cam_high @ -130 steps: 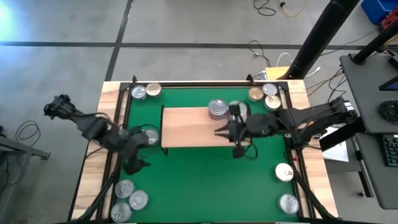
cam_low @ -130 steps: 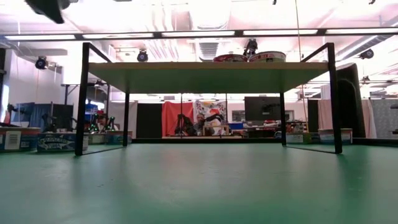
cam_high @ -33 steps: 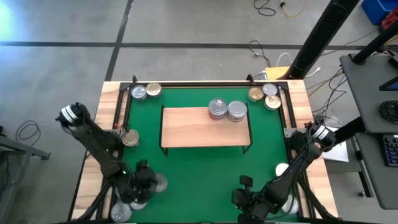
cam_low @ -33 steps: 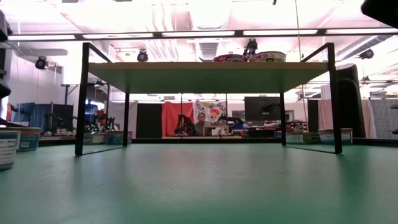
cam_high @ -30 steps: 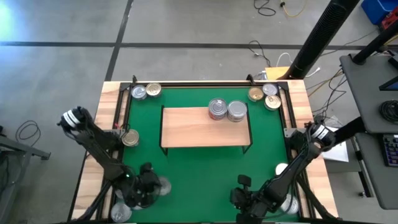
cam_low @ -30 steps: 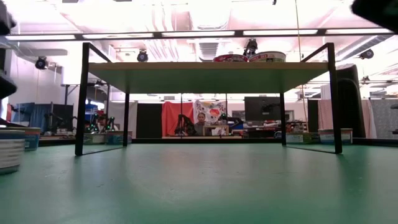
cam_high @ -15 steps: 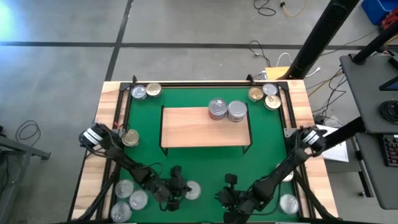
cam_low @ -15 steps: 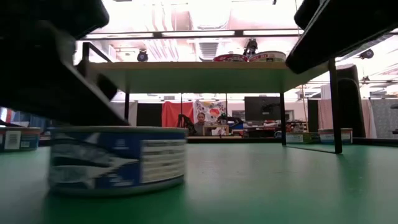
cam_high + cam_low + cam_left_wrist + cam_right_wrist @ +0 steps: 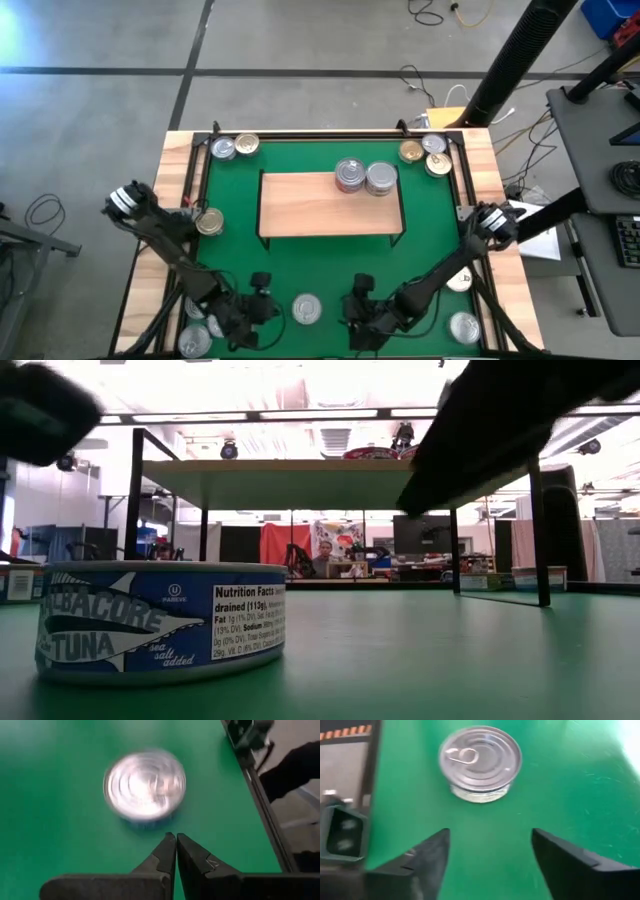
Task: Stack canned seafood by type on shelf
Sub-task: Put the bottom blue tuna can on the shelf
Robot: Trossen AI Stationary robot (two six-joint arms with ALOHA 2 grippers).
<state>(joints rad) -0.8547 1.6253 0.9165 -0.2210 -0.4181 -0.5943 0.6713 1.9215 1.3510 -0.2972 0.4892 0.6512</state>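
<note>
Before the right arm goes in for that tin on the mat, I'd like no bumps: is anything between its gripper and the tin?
Nothing visible: bare green mat separates the open right gripper from the silver tin. The shut left gripper sits on the tin's far side.

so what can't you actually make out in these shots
- Tuna tin: low view shows its label; left wrist view blurs the lid.
- Two tins on the shelf: too small from above; low view shows only their edges over the board.
- Tins at the near left corner: left arm partly covers them.
- Left gripper and right gripper: dark out-of-focus shapes in the low view.
</note>
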